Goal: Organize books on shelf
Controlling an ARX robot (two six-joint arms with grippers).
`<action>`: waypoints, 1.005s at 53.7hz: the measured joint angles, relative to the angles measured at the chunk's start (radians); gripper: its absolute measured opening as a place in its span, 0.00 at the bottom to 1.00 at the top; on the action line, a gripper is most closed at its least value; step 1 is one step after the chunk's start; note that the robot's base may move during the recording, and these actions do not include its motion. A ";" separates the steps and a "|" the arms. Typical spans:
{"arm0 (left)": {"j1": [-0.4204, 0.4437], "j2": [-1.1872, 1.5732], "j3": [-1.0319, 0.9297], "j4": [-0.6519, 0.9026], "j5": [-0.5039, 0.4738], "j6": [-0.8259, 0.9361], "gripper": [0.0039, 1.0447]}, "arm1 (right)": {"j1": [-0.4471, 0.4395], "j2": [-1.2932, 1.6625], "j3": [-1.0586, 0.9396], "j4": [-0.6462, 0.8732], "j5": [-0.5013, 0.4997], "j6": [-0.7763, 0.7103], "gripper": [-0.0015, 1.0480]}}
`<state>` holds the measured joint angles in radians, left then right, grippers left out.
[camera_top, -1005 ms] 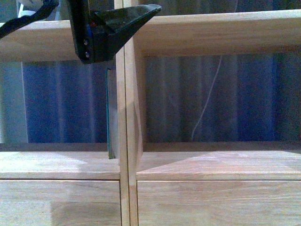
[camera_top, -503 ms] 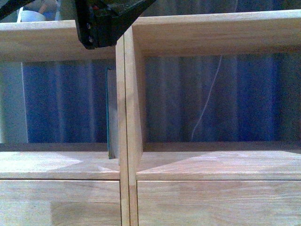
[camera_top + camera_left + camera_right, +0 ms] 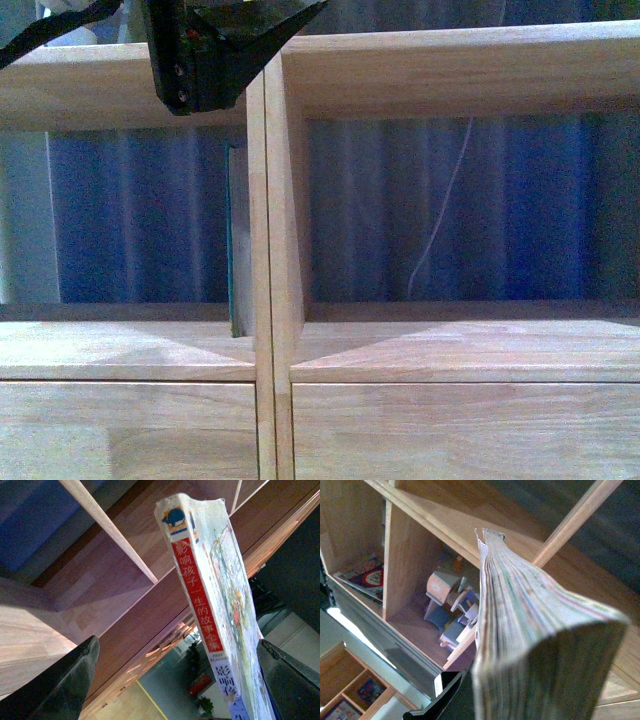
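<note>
The white-covered paperback (image 3: 200, 595) shows its red-topped spine in the left wrist view. It stands between the wide-open fingers of my left gripper (image 3: 175, 680), close against one finger (image 3: 290, 680). My right gripper (image 3: 510, 700) is shut on the same paperback (image 3: 520, 620), whose page edge fills the right wrist view. One black finger (image 3: 445, 700) shows beside it. On the light wood shelf (image 3: 450, 70), the thin dark-teal book (image 3: 237, 240) stands upright against the centre divider (image 3: 268, 250) in the left compartment. A black gripper body (image 3: 200, 50) hangs at the top of the front view.
Wooden toy pieces (image 3: 452, 610) fill a shelf compartment, and flat picture books (image 3: 365, 575) lie in the one beside it. A white cable (image 3: 440, 210) hangs behind the right compartment. Drawer fronts (image 3: 450, 430) run below the shelf board.
The black gripper body at the top of the front view has risen a little and shifted slightly left. The dark-teal book has not moved.
</note>
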<state>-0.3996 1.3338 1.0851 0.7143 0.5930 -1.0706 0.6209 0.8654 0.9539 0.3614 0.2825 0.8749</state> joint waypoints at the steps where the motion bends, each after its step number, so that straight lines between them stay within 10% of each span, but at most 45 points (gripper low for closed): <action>1: 0.000 0.000 0.001 0.000 -0.004 0.000 0.93 | 0.003 0.001 0.000 0.001 0.001 0.000 0.07; 17: -0.004 0.005 0.001 0.059 -0.021 -0.003 0.93 | 0.070 0.024 0.000 0.011 0.016 0.000 0.07; 54: 0.013 0.009 0.001 0.127 -0.071 -0.083 0.07 | 0.072 0.038 -0.002 -0.003 0.025 0.004 0.07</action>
<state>-0.3870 1.3426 1.0863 0.8410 0.5217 -1.1538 0.6933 0.9035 0.9520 0.3588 0.3077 0.8787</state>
